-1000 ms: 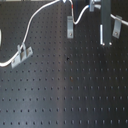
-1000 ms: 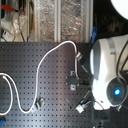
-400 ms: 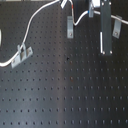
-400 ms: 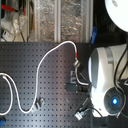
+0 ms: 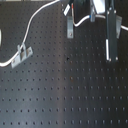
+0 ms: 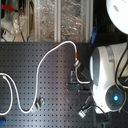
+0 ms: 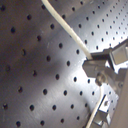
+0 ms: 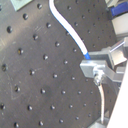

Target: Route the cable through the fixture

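The white cable point(image 6: 47, 55) runs from the second exterior view's left edge, loops through a small clip point(image 6: 39, 103), then arcs up and over to its red band point(image 6: 76, 53). Just past the band my gripper point(image 6: 77, 64) is shut on it, above a dark metal fixture point(image 6: 75, 81). In the first exterior view the cable point(image 5: 35, 22) passes the left clip point(image 5: 22, 54) and climbs to the top edge, near an upright fixture point(image 5: 70, 27). Both wrist views show the cable point(image 7: 70, 32) point(image 8: 67, 27) entering my metal fingers point(image 7: 102, 62) point(image 8: 97, 67) and coming out the other side.
A tall fixture with a pale end point(image 5: 112, 40) stands at the first exterior view's right. A small wired connector sits on the arm by its white body point(image 6: 107, 75). The black perforated board point(image 5: 65, 95) fills the foreground. Shelves with clutter point(image 6: 50, 20) stand behind the board.
The arm has shifted only slightly near the fixture. The cable has come lower just past its red band and stays in my grip.
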Controlling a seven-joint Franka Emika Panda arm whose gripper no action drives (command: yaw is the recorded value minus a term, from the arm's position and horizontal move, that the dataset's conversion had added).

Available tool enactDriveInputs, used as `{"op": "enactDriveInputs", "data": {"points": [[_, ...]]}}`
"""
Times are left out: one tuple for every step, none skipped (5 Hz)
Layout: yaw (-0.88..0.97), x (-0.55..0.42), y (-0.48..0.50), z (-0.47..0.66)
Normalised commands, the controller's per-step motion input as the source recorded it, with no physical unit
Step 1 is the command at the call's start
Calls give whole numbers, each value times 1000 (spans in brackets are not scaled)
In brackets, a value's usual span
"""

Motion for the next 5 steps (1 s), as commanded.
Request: {"op": "enactDriveInputs", "data": {"points": [[-80,-499,349,-5],[-20,-449,418,-13],[-14,-4,28,-1],[-217,213,72,139],[-6,212,280,-3]]}}
